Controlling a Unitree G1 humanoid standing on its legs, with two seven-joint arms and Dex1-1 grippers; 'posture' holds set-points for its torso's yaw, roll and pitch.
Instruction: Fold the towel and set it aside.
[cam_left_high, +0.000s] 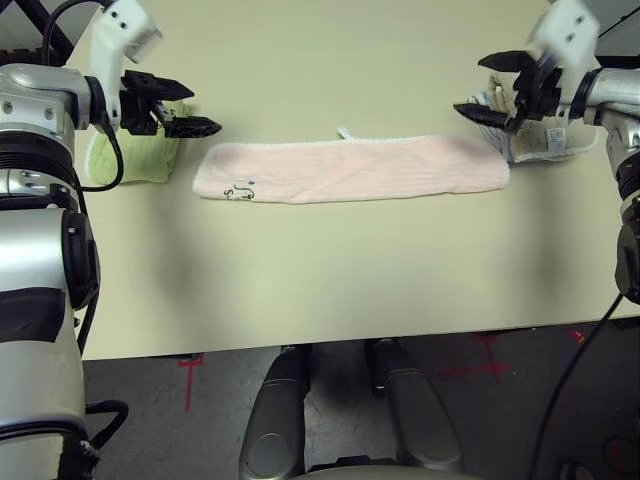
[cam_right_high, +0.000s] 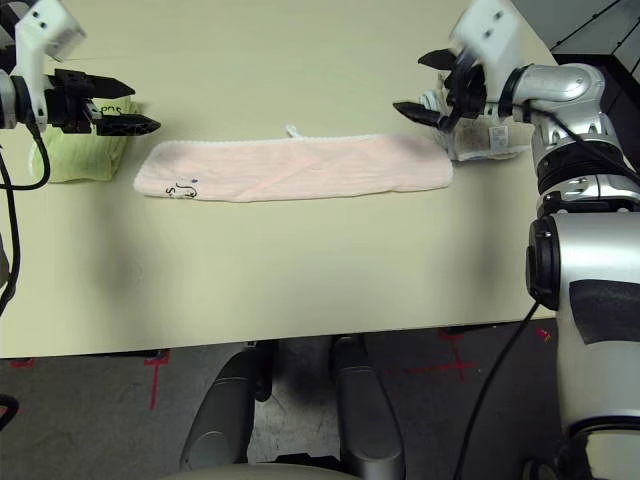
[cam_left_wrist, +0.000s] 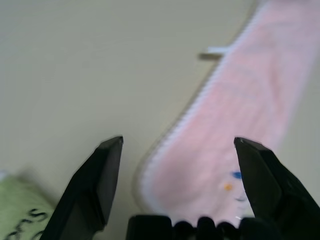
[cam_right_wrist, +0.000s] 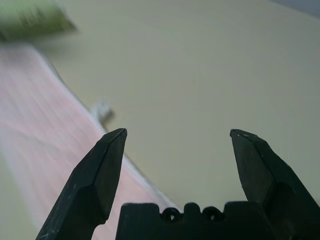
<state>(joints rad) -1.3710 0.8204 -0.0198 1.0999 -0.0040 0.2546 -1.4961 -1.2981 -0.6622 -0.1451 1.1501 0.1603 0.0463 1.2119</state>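
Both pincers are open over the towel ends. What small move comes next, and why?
Probably lower the left pincer onto the towel's embroidered end. The towel lies flat as a long strip, folded lengthwise but not end to end, and both pincers, the right pincer included, hang open above it, holding nothing.

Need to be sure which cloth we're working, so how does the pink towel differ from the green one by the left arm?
The pink towel lies as a long, flat strip across the middle of the table; the green towel is a compact folded bundle at the table's left. The pink one has white scalloped trim and a small dark embroidered figure at its left end; the green one carries dark lettering. Neither is held.
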